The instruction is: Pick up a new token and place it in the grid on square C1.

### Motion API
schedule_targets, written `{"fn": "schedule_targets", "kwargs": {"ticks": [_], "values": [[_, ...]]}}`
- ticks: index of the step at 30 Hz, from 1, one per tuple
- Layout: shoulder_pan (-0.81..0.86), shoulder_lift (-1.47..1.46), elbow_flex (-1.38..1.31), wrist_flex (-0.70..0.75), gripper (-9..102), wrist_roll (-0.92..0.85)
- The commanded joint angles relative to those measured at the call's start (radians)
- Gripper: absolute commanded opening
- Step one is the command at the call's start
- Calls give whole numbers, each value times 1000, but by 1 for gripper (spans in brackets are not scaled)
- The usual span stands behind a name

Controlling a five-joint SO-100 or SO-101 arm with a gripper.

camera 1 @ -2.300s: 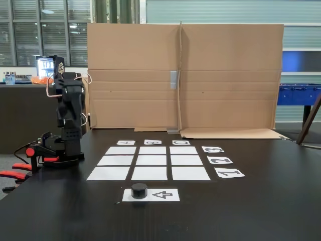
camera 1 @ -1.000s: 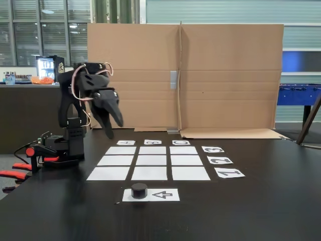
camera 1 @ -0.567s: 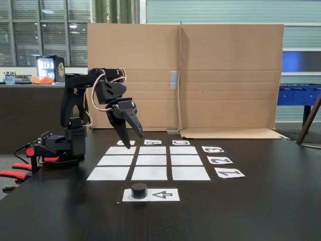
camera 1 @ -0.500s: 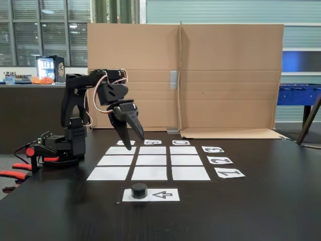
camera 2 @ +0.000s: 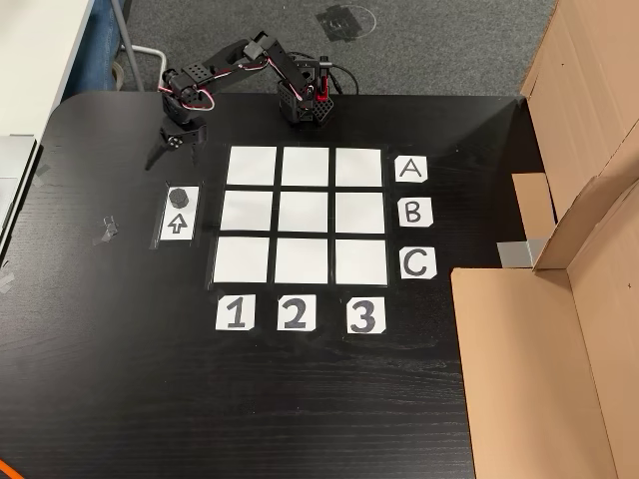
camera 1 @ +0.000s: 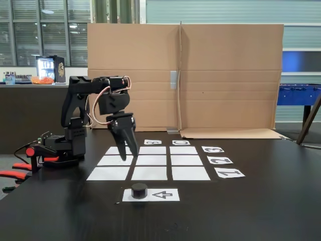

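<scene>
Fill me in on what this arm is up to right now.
The arm is reaching toward the token, which sits untouched on the arrow sheet beside the grid. In the other view the gripper hangs just short of the token with its jaws spread and nothing between them. All nine grid squares are bare, including square C1, so nothing has been picked up or placed.

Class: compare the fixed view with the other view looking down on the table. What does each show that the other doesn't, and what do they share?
Fixed view alone: windows and a blue table behind the cardboard, which stands as one wide upright wall.

Other view alone: the A label in full, a grey floor, and tape scraps on the table.

Both: the gripper raised, open and empty, the token on the arrow sheet, and the bare grid.
</scene>
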Motion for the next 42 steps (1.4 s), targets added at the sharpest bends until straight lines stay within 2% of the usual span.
{"fn": "schedule_targets", "kwargs": {"ticks": [1,10,42], "values": [[28,-29,-98,17,48,8],[-5,-132,-183,48,54,-35],[-80,-370,-328,127,56,-15]]}}
